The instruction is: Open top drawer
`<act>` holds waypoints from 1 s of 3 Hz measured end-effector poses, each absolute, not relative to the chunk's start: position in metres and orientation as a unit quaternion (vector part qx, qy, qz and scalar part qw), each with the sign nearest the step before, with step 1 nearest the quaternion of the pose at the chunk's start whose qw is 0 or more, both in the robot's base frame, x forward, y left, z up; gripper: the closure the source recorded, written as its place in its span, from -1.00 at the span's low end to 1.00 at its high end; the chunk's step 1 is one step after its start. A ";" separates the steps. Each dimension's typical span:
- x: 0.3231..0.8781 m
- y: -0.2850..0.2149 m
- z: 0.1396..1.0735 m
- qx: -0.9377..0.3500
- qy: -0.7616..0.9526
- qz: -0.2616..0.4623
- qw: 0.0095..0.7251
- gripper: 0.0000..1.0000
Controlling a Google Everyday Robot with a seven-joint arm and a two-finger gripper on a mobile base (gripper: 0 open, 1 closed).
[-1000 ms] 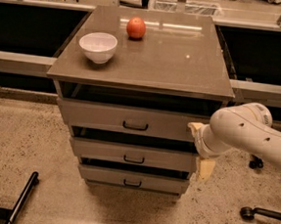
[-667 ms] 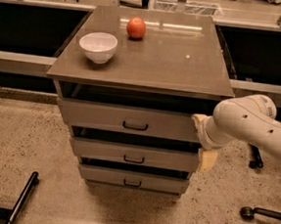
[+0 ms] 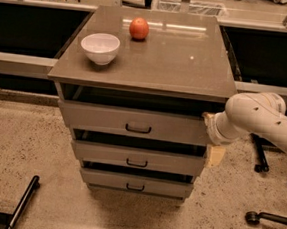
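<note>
We log the approach step: the gripper sits at the right end of the top drawer, just under the cabinet surface, jaws fully open, and the next move likely calls for reaching the central handle.

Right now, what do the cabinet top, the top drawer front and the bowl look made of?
Cabinet top: smooth grey-brown laminate or stone, judging by light glints. Top drawer: matte grey-brown front, perhaps painted wood or laminate. Bowl: glossy white, ceramic or plastic. The gripper sits at the drawer's right end.
</note>
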State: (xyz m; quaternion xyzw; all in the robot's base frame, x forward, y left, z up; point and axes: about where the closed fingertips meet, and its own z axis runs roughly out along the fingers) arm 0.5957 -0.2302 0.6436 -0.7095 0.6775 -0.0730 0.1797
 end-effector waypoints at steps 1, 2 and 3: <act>0.612 -0.229 0.631 -0.704 0.684 -0.058 0.181 -1.00; 0.620 -0.212 0.632 -0.714 0.674 -0.045 0.185 -0.49; 0.621 -0.205 0.636 -0.720 0.668 -0.041 0.185 -0.28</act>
